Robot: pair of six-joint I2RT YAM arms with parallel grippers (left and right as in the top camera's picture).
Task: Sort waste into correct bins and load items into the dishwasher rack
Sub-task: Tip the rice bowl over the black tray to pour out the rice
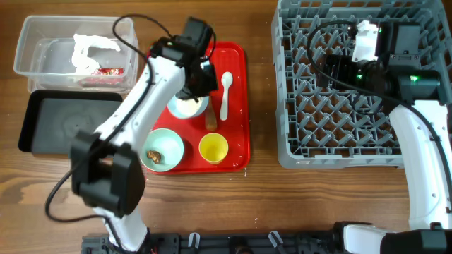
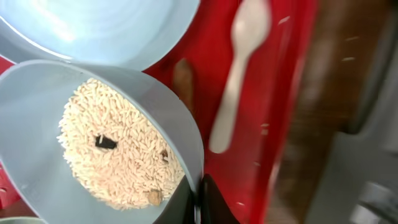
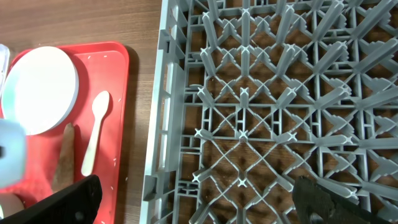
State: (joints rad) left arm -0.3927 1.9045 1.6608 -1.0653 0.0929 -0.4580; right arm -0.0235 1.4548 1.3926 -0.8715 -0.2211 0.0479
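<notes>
My left gripper (image 2: pixel 199 200) is shut on the rim of the white bowl (image 2: pixel 37 112), which holds loose white rice (image 2: pixel 115 149) and dark bits. The bowl tilts above the pale plate (image 2: pixel 93 31) on the red tray (image 2: pixel 280 124). In the overhead view the left gripper (image 1: pixel 196 83) hides most of the bowl (image 1: pixel 187 107). The white spoon (image 1: pixel 226 95), sausage-like stick (image 1: pixel 210 120), yellow cup (image 1: pixel 213 148) and teal bowl (image 1: pixel 162 149) with a brown lump lie on the tray. My right gripper (image 3: pixel 199 205) is open and empty over the grey rack (image 1: pixel 353 106).
The clear tub (image 1: pixel 42 42) at far left holds white tissue (image 1: pixel 92 49) and the red wrapper (image 1: pixel 109 72). The black tray (image 1: pixel 67 123) lies in front of it. Rice grains dot the red tray. Bare wood separates tray and rack.
</notes>
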